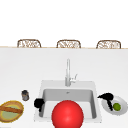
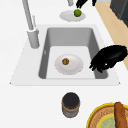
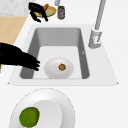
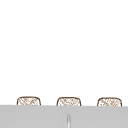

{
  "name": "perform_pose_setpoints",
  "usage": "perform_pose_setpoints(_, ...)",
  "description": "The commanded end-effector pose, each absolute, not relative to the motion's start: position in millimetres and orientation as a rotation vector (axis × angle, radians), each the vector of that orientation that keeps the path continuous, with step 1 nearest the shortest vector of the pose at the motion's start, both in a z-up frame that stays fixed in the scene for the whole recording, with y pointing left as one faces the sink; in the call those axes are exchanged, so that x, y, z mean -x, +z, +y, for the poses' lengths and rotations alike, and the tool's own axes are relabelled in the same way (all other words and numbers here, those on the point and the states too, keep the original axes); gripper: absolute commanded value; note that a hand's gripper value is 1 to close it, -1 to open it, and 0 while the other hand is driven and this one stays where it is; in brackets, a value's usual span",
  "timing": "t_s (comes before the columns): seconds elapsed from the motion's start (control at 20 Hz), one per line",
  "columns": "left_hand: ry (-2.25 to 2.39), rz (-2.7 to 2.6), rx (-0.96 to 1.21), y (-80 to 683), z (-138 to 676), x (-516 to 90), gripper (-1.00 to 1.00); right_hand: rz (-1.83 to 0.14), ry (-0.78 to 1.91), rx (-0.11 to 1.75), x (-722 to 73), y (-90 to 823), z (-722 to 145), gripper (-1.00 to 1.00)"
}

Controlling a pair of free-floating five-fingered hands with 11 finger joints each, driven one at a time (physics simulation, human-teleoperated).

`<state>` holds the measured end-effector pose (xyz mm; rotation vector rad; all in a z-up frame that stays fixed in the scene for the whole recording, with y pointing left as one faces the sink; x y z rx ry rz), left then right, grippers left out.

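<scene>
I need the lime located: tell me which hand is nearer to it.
Right. The right hand hangs over the white plate beside the lime, fingers reaching down toward it. The left hand is across the sink, at its left edge.

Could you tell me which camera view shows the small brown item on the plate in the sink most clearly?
The left side view: the brown item sits unobstructed on the white plate in the sink. The right side view shows it similarly. In the front view, a red ball stands before the basin.

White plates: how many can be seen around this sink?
2. One plate lies in the sink basin with a small brown item on it; the other plate sits on the counter right of the sink, holding a lime.
</scene>
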<state>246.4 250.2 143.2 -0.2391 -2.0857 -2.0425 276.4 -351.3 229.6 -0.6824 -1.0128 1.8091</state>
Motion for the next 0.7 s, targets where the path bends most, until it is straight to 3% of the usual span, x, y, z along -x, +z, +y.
perform_pose_setpoints(0.0,-2.043,-2.086,0.239,143.2,250.2,-246.4,0.0,-1.0,1.787,0.693,-267.9,226.7,-332.4,-1.0)
perform_pose_setpoints(0.45,-2.043,-2.086,0.239,143.2,250.2,-246.4,0.0,-0.977,1.781,0.715,-252.1,220.8,-272.6,-1.0)
perform_pose_setpoints(0.65,-2.043,-2.086,0.239,143.2,250.2,-246.4,0.0,-1.102,1.719,0.728,-222.7,214.6,-265.9,-1.0)
